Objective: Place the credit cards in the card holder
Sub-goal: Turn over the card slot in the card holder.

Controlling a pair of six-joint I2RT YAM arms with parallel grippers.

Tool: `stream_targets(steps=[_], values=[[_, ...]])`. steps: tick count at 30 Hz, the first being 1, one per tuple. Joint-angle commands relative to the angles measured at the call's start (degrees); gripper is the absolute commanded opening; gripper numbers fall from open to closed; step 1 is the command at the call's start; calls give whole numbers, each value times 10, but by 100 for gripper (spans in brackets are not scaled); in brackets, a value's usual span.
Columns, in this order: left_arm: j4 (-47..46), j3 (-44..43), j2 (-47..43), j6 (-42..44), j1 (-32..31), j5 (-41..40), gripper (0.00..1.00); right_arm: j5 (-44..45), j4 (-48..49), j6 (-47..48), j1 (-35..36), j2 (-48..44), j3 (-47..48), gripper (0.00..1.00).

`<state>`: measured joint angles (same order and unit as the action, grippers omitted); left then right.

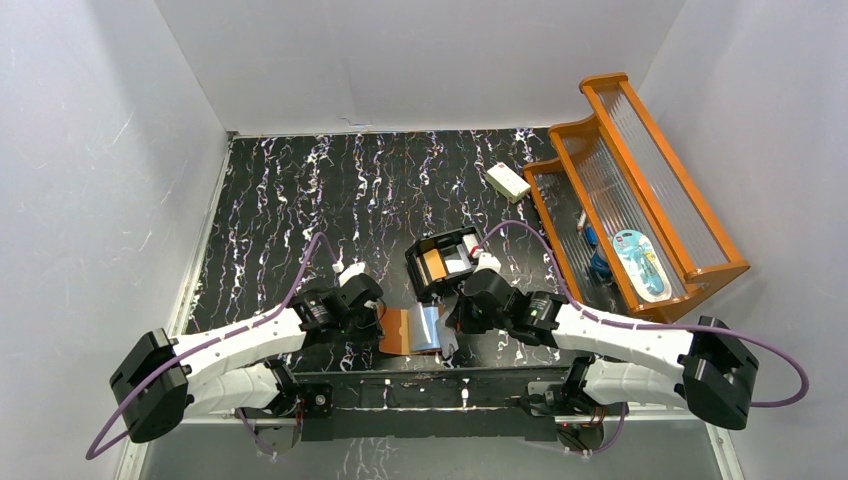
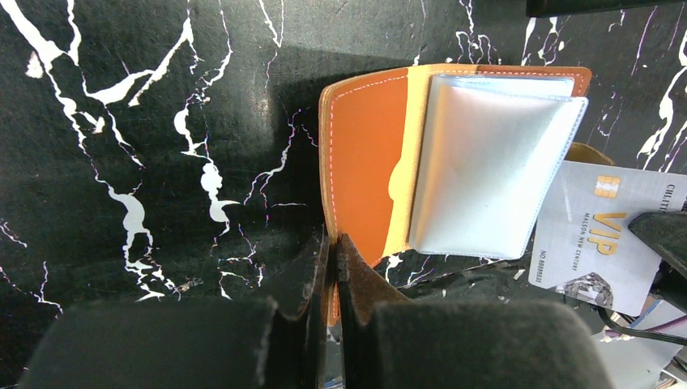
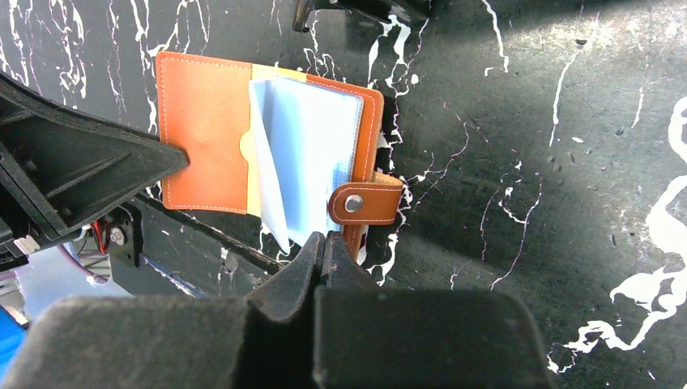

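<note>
Left gripper (image 2: 328, 271): pressed together on the left edge of the card holder (image 2: 364, 154), pinching its orange cover.
Right gripper (image 3: 324, 247): closed tight at the holder's right side, beside the snap tab (image 3: 364, 203); it nips the grey card.
Card holder: open, lower centre of the overhead frame, pale sleeves raised.
Grey card (image 2: 595, 235): marked VIP, right of the left-wrist frame, held in the right gripper.

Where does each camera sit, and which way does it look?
Top external: high behind the robot, facing down at the table; left arm and right arm show.
Left wrist: on the left arm, facing down past the left gripper pinching the card holder.
Right wrist: on the right arm, facing down past the shut right gripper.
Both wrist views share the card holder.
</note>
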<state>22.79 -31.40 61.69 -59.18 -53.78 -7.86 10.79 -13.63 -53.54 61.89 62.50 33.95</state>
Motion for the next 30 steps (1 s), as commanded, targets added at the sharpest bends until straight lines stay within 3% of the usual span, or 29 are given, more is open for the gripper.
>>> stream_targets(steps=[1, 10, 30], values=[[10, 7, -2, 2, 1, 0, 0, 4, 9, 6, -1, 4, 13, 0], [10, 7, -1, 0, 1, 0, 0, 12, 4, 7, -1, 12, 13, 0], [5, 9, 6, 0, 1, 3, 0, -39, 88, -19, -3, 43, -22, 0]])
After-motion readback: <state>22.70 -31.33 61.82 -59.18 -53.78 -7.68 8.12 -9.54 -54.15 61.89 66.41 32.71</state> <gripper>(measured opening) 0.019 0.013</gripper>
